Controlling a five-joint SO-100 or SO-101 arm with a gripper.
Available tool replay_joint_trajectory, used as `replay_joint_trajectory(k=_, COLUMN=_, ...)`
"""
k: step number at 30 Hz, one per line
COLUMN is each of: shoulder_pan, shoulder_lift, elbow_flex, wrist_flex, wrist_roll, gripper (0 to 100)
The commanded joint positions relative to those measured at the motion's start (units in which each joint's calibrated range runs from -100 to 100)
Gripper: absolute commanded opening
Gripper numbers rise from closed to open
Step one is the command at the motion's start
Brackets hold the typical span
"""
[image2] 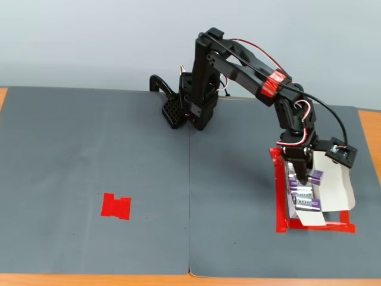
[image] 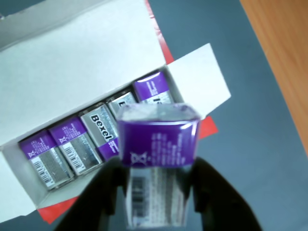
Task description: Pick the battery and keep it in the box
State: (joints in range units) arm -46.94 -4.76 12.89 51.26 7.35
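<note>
The battery's (image: 158, 144) lower end is blurred.

My wrist view looks down, very close, into the box (image: 91, 72). My fixed view faces the whole table (image2: 89, 179) from the front, far off. Both show the box.

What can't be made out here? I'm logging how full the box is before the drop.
- Box slot below the held battery: hidden by that battery in the wrist view.
- Cell count: too small in the fixed view, where the tool covers part of the row.
- Tool finger bases: cut off by the wrist view's bottom edge.
</note>
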Motion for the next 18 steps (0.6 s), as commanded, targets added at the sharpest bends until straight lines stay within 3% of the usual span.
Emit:
replay_joint_trajectory(k=1, shoulder_pan=-2.0, shoulder_lift=0.6, elbow_flex=-2.2, wrist_flex=-0.1, wrist_roll=-0.2, gripper=4)
replay_joint_trajectory(k=18, shoulder_pan=-4.2, shoulder_lift=8.1, elbow_flex=-4.6, wrist_flex=-0.9, wrist_roll=-0.3, gripper=4)
